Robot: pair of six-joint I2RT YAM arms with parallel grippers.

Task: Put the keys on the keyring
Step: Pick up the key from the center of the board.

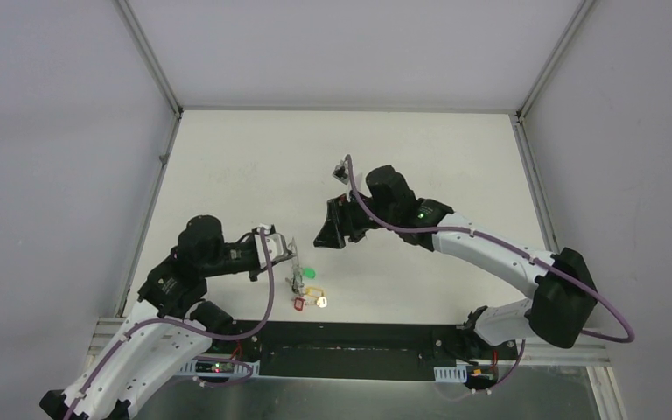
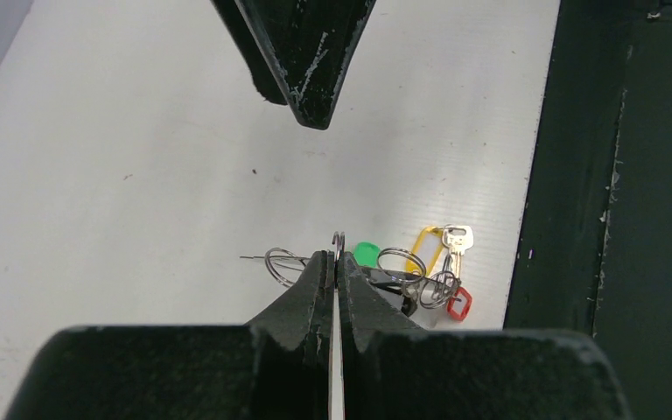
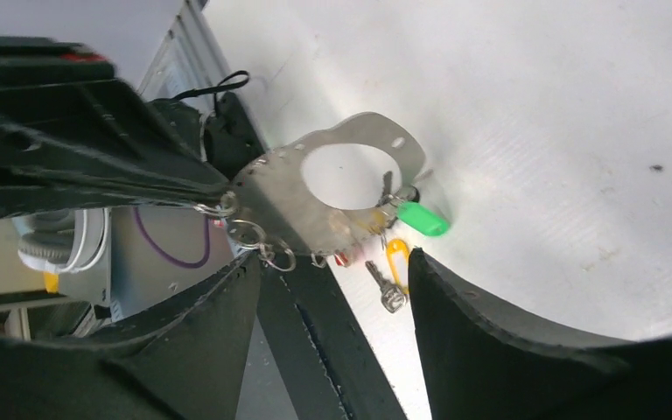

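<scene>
Left wrist view, left claw [image 2: 336, 259]: pressed shut on the edge of the keyring [image 3: 273, 198], holding it upright well above the table [image 1: 359, 157] near our front edge.
Keys [image 2: 457, 241]: bunched under and just right of the keyring, with a green tag [image 2: 366, 254], a yellow tag [image 2: 424, 249] and a red tag [image 2: 459, 304]; we cannot tell which are already threaded.
Right claw [image 3: 334, 260]: fingers apart, empty, not touching the bunch, farther back and to its right.
Step, as we judge it: fetch a loose key. We hold the left grip steady, come in low, pinch the key by its head and leave its small ring free.
</scene>
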